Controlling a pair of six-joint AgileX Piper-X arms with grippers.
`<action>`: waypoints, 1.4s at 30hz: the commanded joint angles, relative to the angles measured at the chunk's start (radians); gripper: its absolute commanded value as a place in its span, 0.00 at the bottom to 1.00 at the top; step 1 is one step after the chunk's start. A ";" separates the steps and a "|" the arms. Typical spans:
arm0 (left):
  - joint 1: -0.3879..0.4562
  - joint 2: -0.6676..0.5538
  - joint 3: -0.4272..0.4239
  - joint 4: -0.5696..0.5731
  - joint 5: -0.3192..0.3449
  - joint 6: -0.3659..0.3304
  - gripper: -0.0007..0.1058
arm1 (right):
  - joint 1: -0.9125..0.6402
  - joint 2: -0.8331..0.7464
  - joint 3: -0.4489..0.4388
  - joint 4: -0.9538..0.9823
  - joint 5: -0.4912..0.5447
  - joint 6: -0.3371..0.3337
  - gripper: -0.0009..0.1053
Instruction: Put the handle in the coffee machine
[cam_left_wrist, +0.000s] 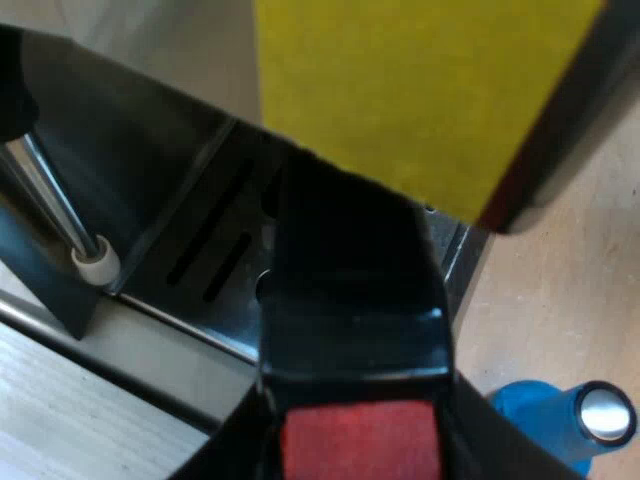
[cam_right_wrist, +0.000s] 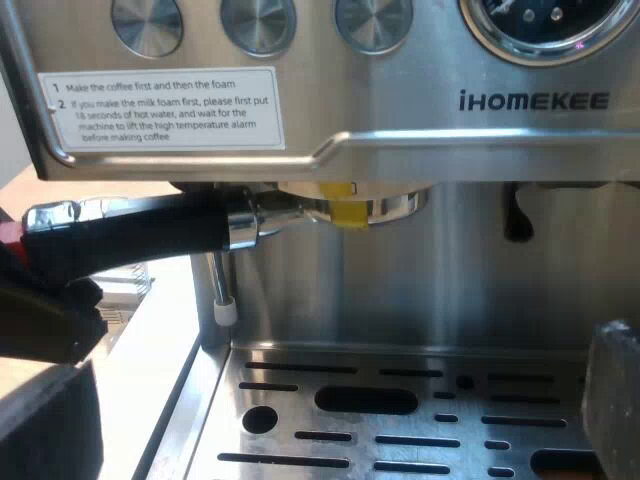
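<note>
so, the left gripper (cam_left_wrist: 355, 450) is closed on the dark handle (cam_left_wrist: 350, 290) just by its red end (cam_right_wrist: 8, 233). the holder (cam_right_wrist: 395, 206) sits up under the brew head of the espresso machine (cam_right_wrist: 460, 290), a yellow tab (cam_right_wrist: 340, 212) showing at its rim. the handle runs sideways across the machine's front rather than out toward the near side, so i judge the holder seated but not locked. the swing wants to be 1 smooth arc about the brew head's axis, with steady upward pressure, the handle level and no outward pull. the steam wand (cam_right_wrist: 222, 285) hangs just beside and below the handle's neck, so a dip there could catch it. the right gripper (cam_right_wrist: 330, 410) is open and empty, low over the drip tray (cam_right_wrist: 560, 370), best held clear. the blue tamper (cam_left_wrist: 545, 420) stands near the machine, apart from the work.
</note>
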 joint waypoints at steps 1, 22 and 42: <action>0.000 -0.075 -0.050 -0.133 0.232 -0.045 0.01 | -0.006 -0.004 -0.003 0.001 -0.005 -0.009 0.99; 0.000 -0.086 -0.050 -0.132 0.232 -0.045 0.01 | -0.193 0.101 -0.003 -0.058 -0.199 -0.009 0.37; 0.000 -0.086 -0.050 -0.131 0.232 -0.045 0.01 | -0.210 0.325 -0.005 -0.402 -0.207 -0.001 0.37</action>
